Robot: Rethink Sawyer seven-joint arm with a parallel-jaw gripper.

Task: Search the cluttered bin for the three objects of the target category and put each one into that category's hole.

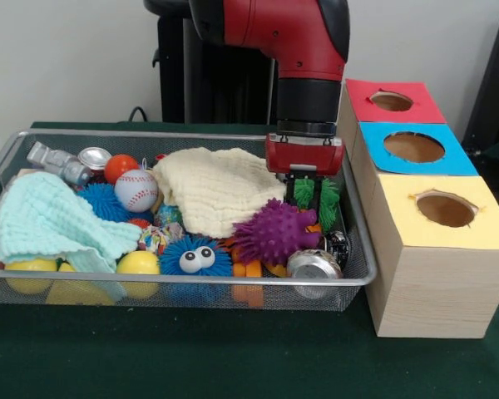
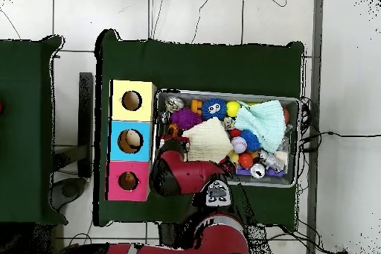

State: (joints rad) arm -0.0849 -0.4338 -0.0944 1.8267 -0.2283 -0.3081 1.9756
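Observation:
The wire mesh bin (image 1: 191,283) is full of toys and cloths. My gripper (image 1: 314,195) hangs from the red arm, low inside the bin's right end. It is right at a green spiky toy (image 1: 328,201), whose tufts show on both sides of it. I cannot tell if it grips the toy. The red-faced hole (image 1: 391,100) is the farthest of three boxes to the right of the bin. In the overhead view the arm (image 2: 175,173) covers the gripper at the middle of the bin's (image 2: 223,93) left side, beside the blue-faced hole.
The blue-faced hole (image 1: 413,147) and yellow-faced hole (image 1: 445,209) are nearer boxes. The bin holds a cream cloth (image 1: 216,187), mint cloth (image 1: 50,216), purple spiky ball (image 1: 274,233), blue googly-eyed ball (image 1: 195,256), baseball (image 1: 135,189), orange ball (image 1: 121,166), yellow ball (image 1: 137,264) and silver can (image 1: 312,264).

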